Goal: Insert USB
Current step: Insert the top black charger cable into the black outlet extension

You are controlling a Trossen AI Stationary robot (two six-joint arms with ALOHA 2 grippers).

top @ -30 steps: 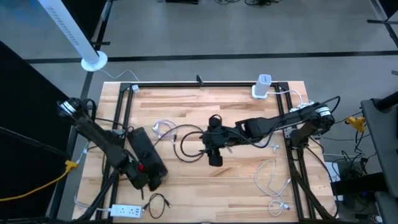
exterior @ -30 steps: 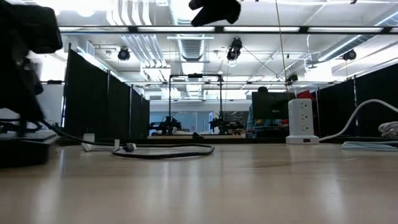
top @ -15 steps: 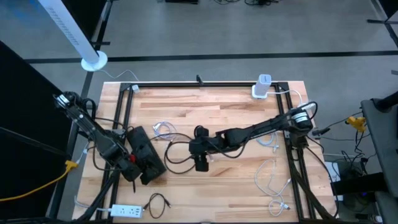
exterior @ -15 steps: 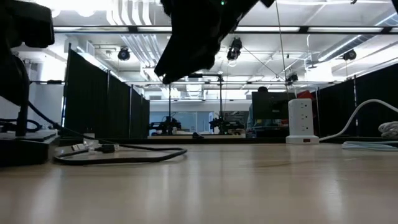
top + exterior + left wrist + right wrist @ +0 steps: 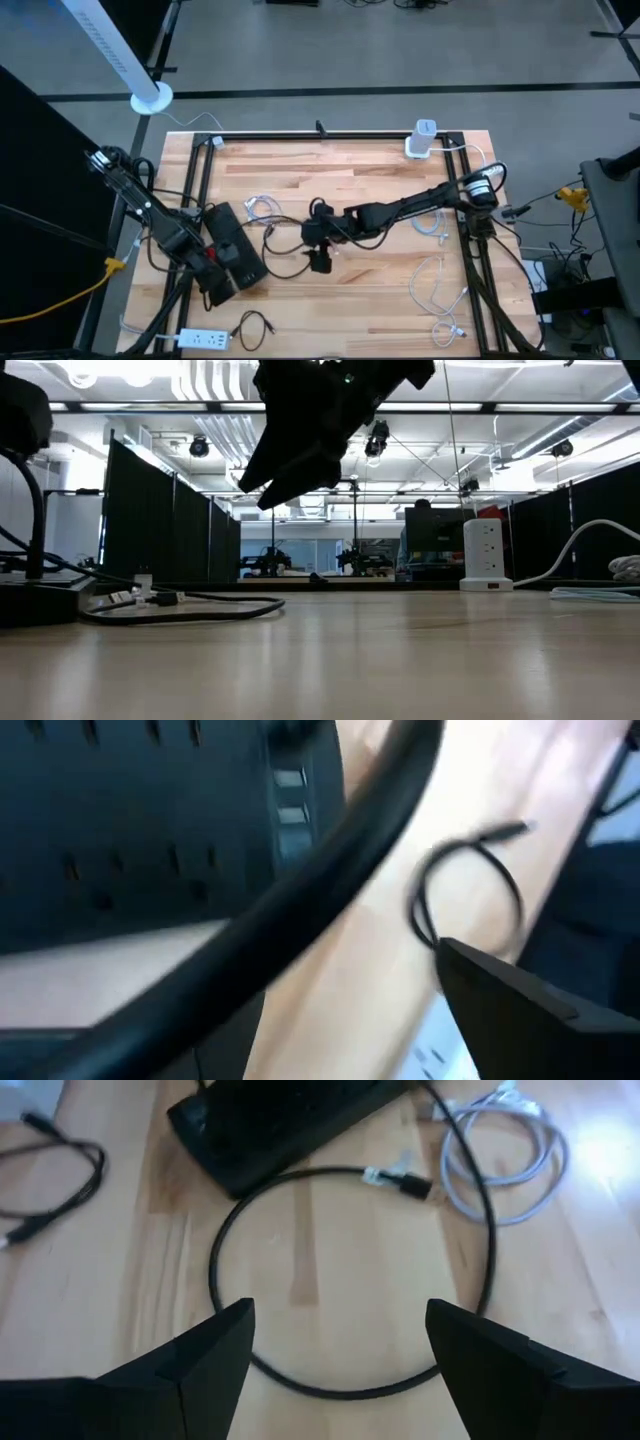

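Two-arm workbench during a USB insertion task. The right gripper (image 5: 319,262) was stretched leftward across the wooden table (image 5: 380,310) and hung above the table's middle, its jaws set well apart and holding nothing; this reads as a hover ahead of a pick. Directly under it lay the black cable (image 5: 340,1370), curled in a loose ring, with its USB plug (image 5: 402,1183) resting on the wood just beside the black device (image 5: 270,1115) and not yet seated in any port. The plug's closeness to the device suggests the port is meant to be there, though no view showed a port on that side clearly.

The left gripper (image 5: 218,290) sat at the near-left end of the same device (image 5: 232,257), probably to brace it against the push of insertion; its jaws were apart.

The right wrist view showed the plug's position and a coiled white cable (image 5: 505,1150) overlapping the ring's far side. The low view showed the right gripper's (image 5: 315,430) dark bulk raised clear of the tabletop, a height the high view could not convey. The left wrist view showed slots on the device's edge (image 5: 290,810) and a second small black cable (image 5: 470,890) beyond.
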